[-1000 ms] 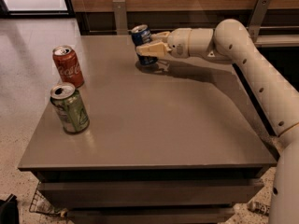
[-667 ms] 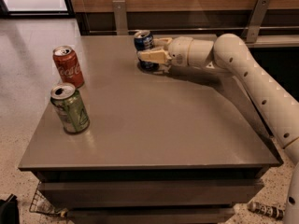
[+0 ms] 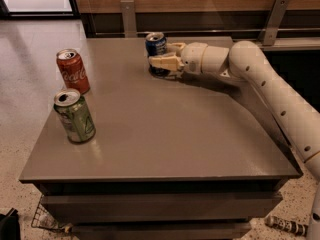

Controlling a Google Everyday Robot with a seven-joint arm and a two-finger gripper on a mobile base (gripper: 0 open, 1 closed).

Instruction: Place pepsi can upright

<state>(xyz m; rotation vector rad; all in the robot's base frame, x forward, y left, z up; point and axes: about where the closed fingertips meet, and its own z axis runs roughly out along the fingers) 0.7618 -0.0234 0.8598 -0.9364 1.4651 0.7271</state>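
The pepsi can (image 3: 155, 43), dark blue with a silver top, stands upright at the far edge of the grey table (image 3: 160, 129). Its base looks to be on the table surface. My gripper (image 3: 159, 55) reaches in from the right and is opening around the can. One finger (image 3: 164, 62) crosses the can's near lower side and the other finger (image 3: 174, 47) lies behind it. The near finger hides the can's lower part.
A red Coca-Cola can (image 3: 73, 70) stands upright at the table's left edge. A green can (image 3: 75, 115) stands upright nearer the front left. A wooden wall with metal brackets (image 3: 128, 15) runs behind the table. My white arm (image 3: 270, 89) spans the right side.
The gripper has carried the pepsi can a little down. The can has gone from slightly tilted to upright.
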